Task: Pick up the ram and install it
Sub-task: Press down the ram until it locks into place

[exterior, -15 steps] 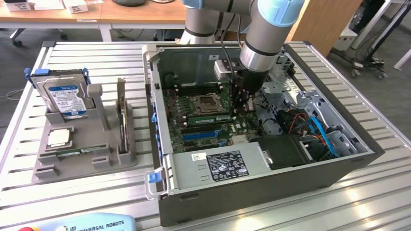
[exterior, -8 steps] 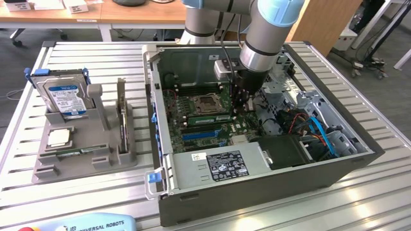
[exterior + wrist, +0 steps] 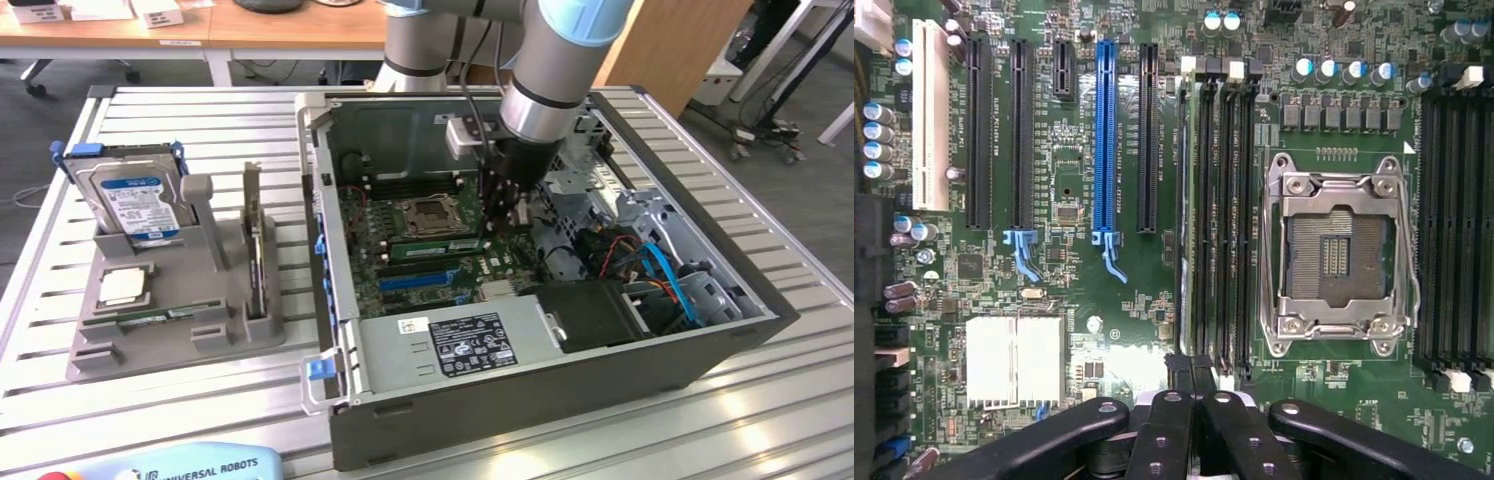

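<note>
1. The ram [image 3: 430,243], a thin green stick, stands on edge in the bank of memory slots [image 3: 1219,200]. It sits just beside the empty processor socket [image 3: 430,212], inside the open computer case [image 3: 534,400].
2. The gripper [image 3: 505,212] hangs straight down over one end of the ram with its black fingers [image 3: 1164,430] brought together. I cannot tell whether they pinch the stick's edge or only rest against it.
3. Whether the ram is fully seated is not visible. If it sits half in, an uneven push at one end could likely tilt it and jam it in the slot.
4. If the stick's notch is not lined up with the slot, downward force could probably bend the thin board or damage the slot contacts.
5. The white latches at the slot ends [image 3: 1236,70] look small. If they are not open, the ram may stop short and spring back out.
6. The socket's bare contacts lie just beside the slots. A sideways slip of the fingers could likely scrape them.
7. Blue cables [image 3: 663,270] and the drive bays lie near the arm on the exterior view's right. A wide swing could snag them.
8. The hard drive [image 3: 134,200] stands in the grey holder [image 3: 174,340] on the table, well apart from the case, and seems out of harm's way.
</note>
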Controlling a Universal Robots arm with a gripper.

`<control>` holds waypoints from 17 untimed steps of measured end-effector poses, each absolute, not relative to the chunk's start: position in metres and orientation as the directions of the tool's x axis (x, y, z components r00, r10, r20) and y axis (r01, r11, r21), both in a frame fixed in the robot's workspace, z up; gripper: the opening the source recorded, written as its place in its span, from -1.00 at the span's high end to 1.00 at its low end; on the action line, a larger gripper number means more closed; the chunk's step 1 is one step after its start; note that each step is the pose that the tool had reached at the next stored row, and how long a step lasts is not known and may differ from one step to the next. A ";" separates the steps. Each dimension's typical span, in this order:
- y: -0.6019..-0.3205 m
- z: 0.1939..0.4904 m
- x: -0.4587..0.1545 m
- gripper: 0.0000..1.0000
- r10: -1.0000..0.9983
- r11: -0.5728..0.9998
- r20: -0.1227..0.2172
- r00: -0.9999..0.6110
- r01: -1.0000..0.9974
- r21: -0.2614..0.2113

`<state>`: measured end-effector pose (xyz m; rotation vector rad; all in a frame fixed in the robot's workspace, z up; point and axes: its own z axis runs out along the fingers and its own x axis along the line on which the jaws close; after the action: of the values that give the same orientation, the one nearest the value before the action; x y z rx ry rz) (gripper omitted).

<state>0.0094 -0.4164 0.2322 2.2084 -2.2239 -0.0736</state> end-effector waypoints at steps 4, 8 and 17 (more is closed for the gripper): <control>-0.416 0.238 0.009 0.80 -1.000 0.006 -0.028 -0.008 -0.999 0.038; -0.416 0.243 0.009 0.80 -1.000 0.006 -0.028 -0.007 -0.999 0.038; -0.416 0.243 0.008 0.80 -1.000 0.006 -0.028 -0.007 -0.999 0.038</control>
<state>0.0084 -0.4164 0.2427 2.2084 -2.2237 -0.0736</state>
